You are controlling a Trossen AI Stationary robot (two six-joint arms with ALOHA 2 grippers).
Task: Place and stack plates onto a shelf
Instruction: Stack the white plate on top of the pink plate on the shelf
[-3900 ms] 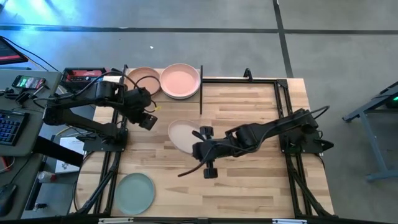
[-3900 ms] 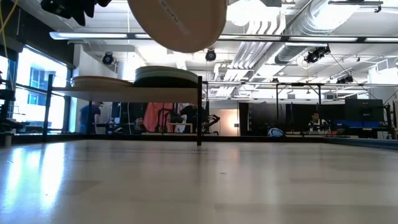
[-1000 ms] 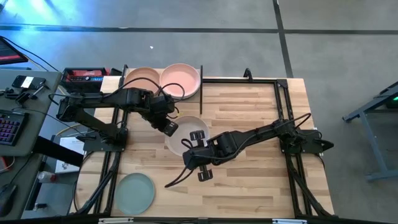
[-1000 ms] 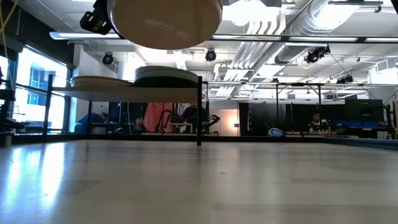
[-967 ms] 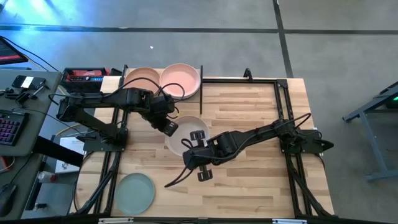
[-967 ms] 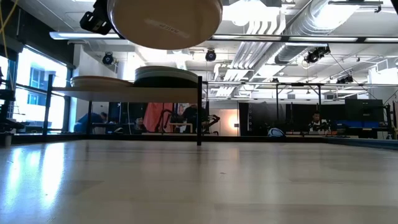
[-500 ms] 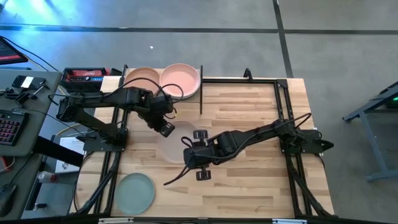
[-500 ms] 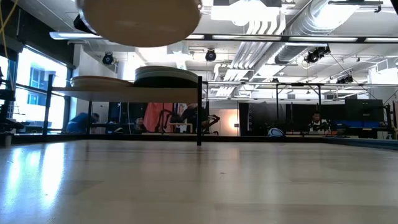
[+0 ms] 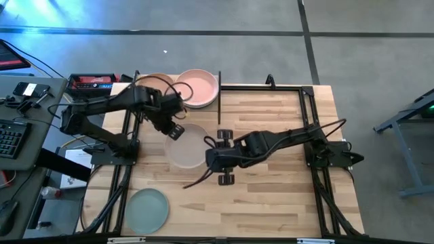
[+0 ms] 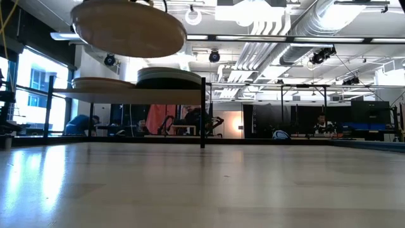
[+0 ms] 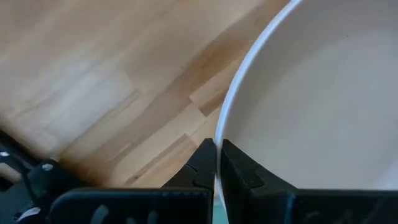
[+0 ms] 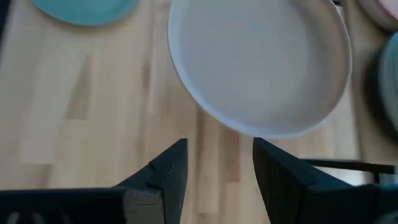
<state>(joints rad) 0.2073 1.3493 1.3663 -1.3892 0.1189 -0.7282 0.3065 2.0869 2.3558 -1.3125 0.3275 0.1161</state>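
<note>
you've got two stacks on the shelf [image 10: 126, 93], left gripper [image 9: 175, 131] clamping the beige plate [image 9: 188, 145], right gripper [image 9: 215, 150] open, green plate [image 9: 146, 209] at 7 o'clock left

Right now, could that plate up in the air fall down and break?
It might. The left gripper pinches the beige plate only at one thin spot on its rim, and the low view shows it hanging high above the table, so a slip would drop it. The right gripper is open and clear of the plate, so nothing else supports it. The shelf already holds plates; setting this one down crooked could knock them.
</note>
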